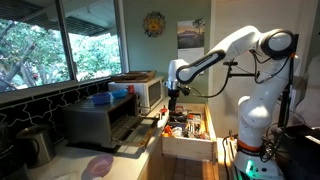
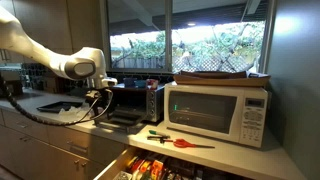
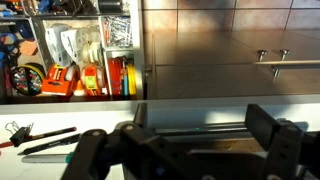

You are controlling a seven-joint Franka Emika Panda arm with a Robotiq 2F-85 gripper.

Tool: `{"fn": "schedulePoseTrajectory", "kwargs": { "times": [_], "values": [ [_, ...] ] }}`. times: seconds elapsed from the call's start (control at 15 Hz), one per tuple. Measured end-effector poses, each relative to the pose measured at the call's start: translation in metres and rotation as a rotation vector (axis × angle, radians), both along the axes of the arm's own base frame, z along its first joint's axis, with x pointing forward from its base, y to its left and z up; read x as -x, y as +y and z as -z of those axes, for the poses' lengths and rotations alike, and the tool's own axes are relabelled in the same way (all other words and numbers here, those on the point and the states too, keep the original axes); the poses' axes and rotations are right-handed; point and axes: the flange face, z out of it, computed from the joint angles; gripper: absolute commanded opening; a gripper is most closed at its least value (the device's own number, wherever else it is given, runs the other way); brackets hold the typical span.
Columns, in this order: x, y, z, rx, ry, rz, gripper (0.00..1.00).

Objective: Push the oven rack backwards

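Robotiq gripper (image 3: 180,150): black fingers (image 3: 88,156) spread apart, nothing held, poised just above the dropped oven door (image 1: 142,130). Step in hand, by judgement: approach to the push, shelf not yet contacted. Recommended handling: lower to shelf level, set one fingertip squarely against the front edge near its middle, then drive straight and level into the cavity, slowly, so the shelf does not skew in its guides and the oven does not slide on the counter. Location of the oven rack (image 1: 127,122): a thin flat metal shelf in the mouth of the toaster oven (image 1: 95,122), left of the gripper in an exterior view. It is too small to tell how far it protrudes. Oven door: dark, glossy, flat. Toaster oven: boxy, dark-grey, matte casing. Far side: microwave (image 2: 215,112), white, smooth, rectangular.
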Motion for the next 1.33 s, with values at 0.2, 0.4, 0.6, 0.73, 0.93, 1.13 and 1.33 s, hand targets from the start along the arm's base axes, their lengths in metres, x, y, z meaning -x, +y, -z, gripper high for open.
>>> {"fn": "schedulePoseTrajectory", "kwargs": {
  "times": [0.2,0.4,0.6,0.73,0.93,1.13,1.33],
  "values": [
    [0.000,0.000,0.000,0.000,0.001,0.000,1.00],
    [-0.005,0.006,-0.004,0.005,-0.046,0.000,1.00],
    [-0.021,0.030,-0.011,0.007,-0.179,0.003,1.00],
    [-0.029,0.048,-0.007,-0.004,-0.222,0.005,1.00],
    [-0.038,0.064,0.012,-0.038,-0.215,-0.006,1.00],
    [-0.048,0.066,0.025,-0.034,-0.256,-0.030,1.00],
    [-0.048,0.067,0.023,-0.034,-0.258,-0.031,1.00]
  ]
}}
